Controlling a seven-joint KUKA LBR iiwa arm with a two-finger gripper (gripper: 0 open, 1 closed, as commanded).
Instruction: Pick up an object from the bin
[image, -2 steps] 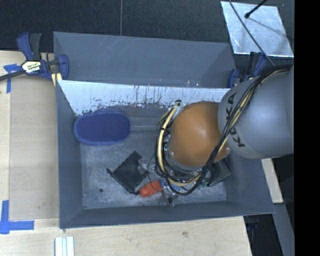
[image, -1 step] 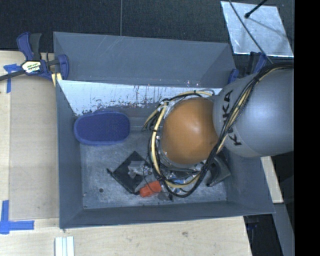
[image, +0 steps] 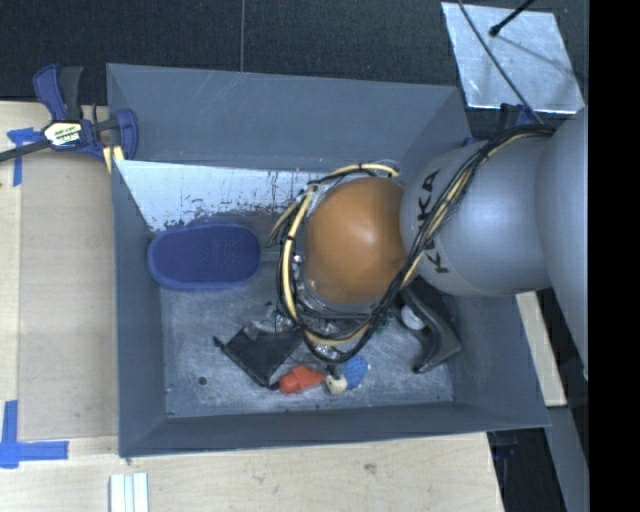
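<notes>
My gripper (image: 318, 332) hangs low over the front middle of the bin, mostly hidden under the arm's orange dome. Just left of it, and partly beneath it, lies a flat black angular piece (image: 252, 352) on the bin floor. A small orange-red thing (image: 296, 380) rests in front of the gripper, with a cream bit (image: 337, 383) and a small blue thing (image: 356, 371) beside it. I cannot see anything held.
A blue oval dish-like thing (image: 205, 255) lies at the back left of the bin floor. A black curved piece (image: 437, 342) sits at the right, next to a small white thing (image: 410, 320). The arm covers the bin's right and middle.
</notes>
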